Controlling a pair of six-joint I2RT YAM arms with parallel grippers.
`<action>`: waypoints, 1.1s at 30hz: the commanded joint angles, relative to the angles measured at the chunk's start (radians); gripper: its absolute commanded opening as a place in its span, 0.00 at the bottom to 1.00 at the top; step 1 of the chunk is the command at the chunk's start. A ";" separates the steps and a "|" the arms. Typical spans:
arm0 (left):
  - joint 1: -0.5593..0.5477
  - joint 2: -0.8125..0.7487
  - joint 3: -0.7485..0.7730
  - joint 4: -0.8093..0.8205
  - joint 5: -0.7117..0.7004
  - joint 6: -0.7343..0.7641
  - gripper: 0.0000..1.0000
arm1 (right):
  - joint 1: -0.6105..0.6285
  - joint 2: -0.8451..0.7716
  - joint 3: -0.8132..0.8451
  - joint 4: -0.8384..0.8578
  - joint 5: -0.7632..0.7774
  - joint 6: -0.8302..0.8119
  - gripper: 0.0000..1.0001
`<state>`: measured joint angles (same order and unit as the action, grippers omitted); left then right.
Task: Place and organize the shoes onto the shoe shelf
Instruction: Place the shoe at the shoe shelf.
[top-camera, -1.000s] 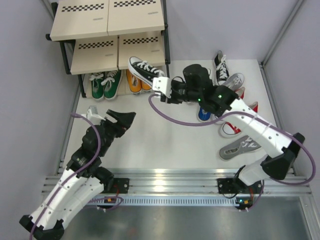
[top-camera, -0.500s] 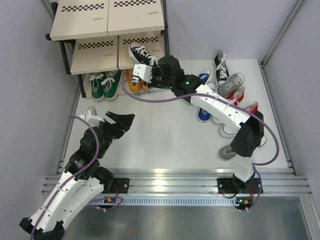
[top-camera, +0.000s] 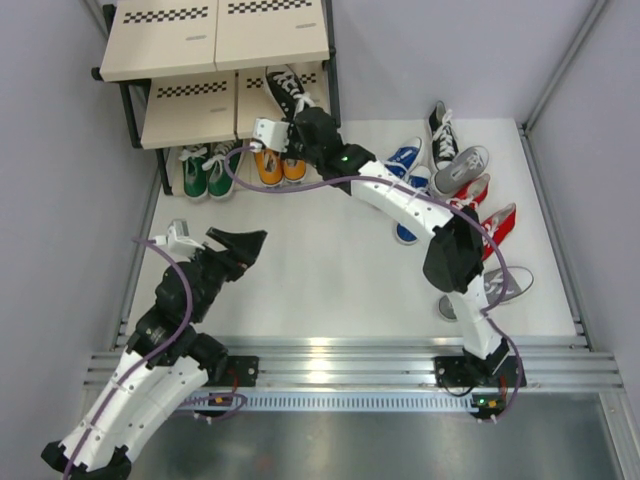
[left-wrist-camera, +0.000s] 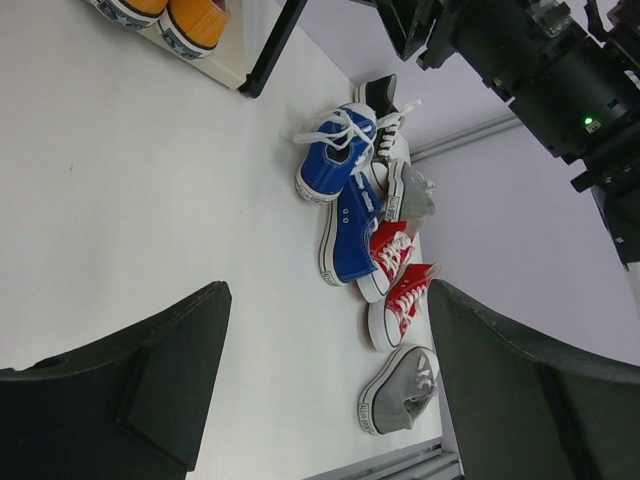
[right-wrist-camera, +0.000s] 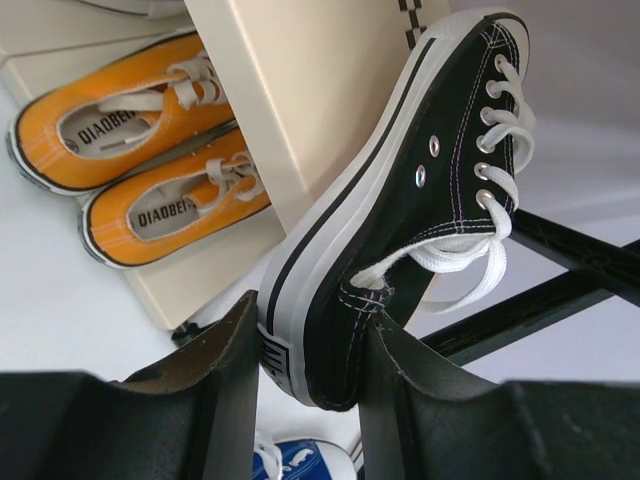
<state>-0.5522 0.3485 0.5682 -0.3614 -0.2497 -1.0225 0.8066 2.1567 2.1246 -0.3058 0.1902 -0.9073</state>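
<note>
Your right gripper (right-wrist-camera: 312, 345) is clamped on the heel of a black shoe (right-wrist-camera: 425, 190), whose toe lies over the middle board of the shelf (top-camera: 190, 100), above the orange pair (top-camera: 278, 168). Your left gripper (top-camera: 210, 238) hangs over the table (top-camera: 330, 270) with its jaws wide apart.

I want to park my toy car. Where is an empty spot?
The middle of the table is bare, between the left hand and the blue shoes. The right side is crowded with red shoes and grey shoes.
</note>
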 joint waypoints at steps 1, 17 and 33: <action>0.000 -0.014 -0.008 0.019 0.010 -0.005 0.85 | -0.027 -0.011 0.095 0.166 0.074 -0.047 0.00; 0.001 0.007 -0.013 0.021 0.010 -0.010 0.86 | -0.052 -0.008 0.029 0.189 0.135 -0.051 0.12; 0.001 0.018 -0.011 0.022 0.009 -0.013 0.86 | -0.040 -0.063 -0.040 0.178 0.063 -0.015 0.71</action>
<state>-0.5522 0.3580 0.5606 -0.3614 -0.2470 -1.0271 0.7544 2.1738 2.0922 -0.2001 0.2726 -0.9390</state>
